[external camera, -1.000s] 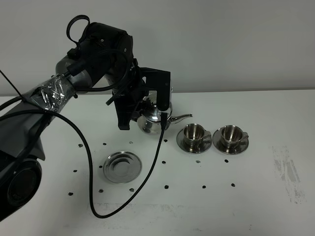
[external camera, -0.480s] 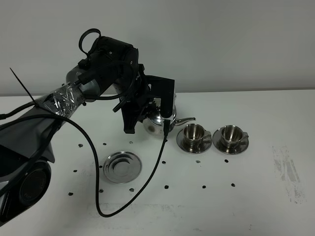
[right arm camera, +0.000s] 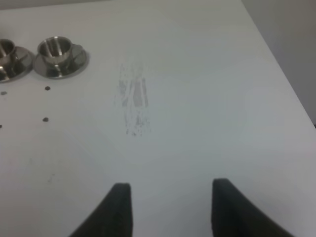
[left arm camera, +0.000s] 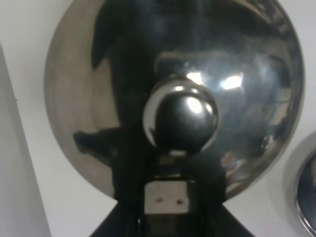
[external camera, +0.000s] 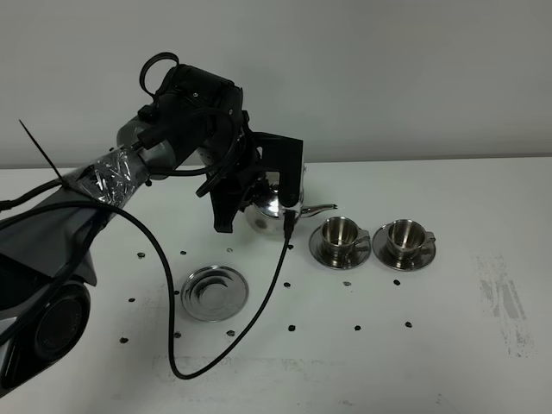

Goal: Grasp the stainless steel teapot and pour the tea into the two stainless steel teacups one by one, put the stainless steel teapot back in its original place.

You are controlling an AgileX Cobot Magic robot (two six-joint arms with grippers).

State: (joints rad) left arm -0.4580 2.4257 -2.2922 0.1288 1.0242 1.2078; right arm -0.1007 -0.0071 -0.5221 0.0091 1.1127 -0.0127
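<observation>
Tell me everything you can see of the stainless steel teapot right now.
The stainless steel teapot is a squat, round, mirror-bright pot with a domed lid, a ball knob and a thin curved spout. It hangs roughly upright in the left gripper, whose jaws are shut on its handle, the arm hiding part of the body. It is off its round steel disc, spout pointing toward the nearer teacup without touching it. Whether it clears the table cannot be told.
</observation>
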